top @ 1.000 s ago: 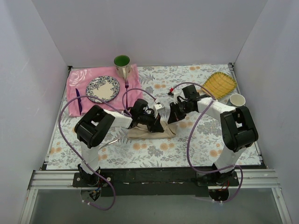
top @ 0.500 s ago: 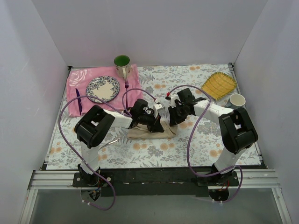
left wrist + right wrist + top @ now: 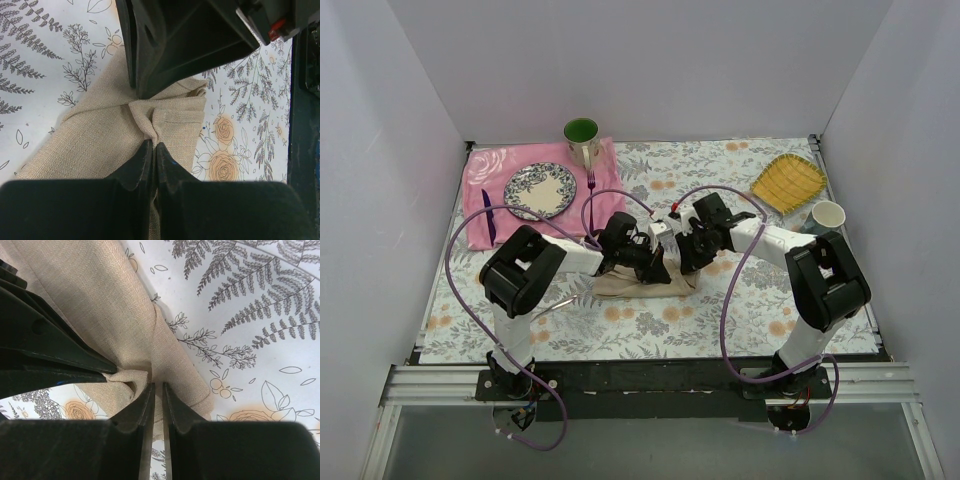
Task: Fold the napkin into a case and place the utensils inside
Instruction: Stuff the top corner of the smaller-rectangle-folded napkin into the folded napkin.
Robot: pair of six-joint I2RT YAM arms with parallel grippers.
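The beige napkin (image 3: 638, 284) lies bunched and partly folded on the floral tablecloth at the middle. My left gripper (image 3: 656, 268) is shut on a pinched fold of it (image 3: 150, 125). My right gripper (image 3: 684, 262) meets it from the right, jaws closed to a thin slit on a raised ridge of the cloth (image 3: 160, 347). The two grippers stand tip to tip over the napkin's right end. A slim metal utensil (image 3: 563, 300) shows beside the left arm, mostly hidden. I cannot make out the other utensil.
A pink mat (image 3: 485, 165) at the back left holds a patterned plate (image 3: 539, 189), a purple fork (image 3: 590, 183), a dark purple utensil (image 3: 487, 215) and a green cup (image 3: 582, 135). A yellow woven tray (image 3: 788, 180) and a white cup (image 3: 828, 215) stand at the right.
My right gripper has turned a little, almost in place, up against the left gripper over the napkin. The left gripper and the napkin have hardly moved.
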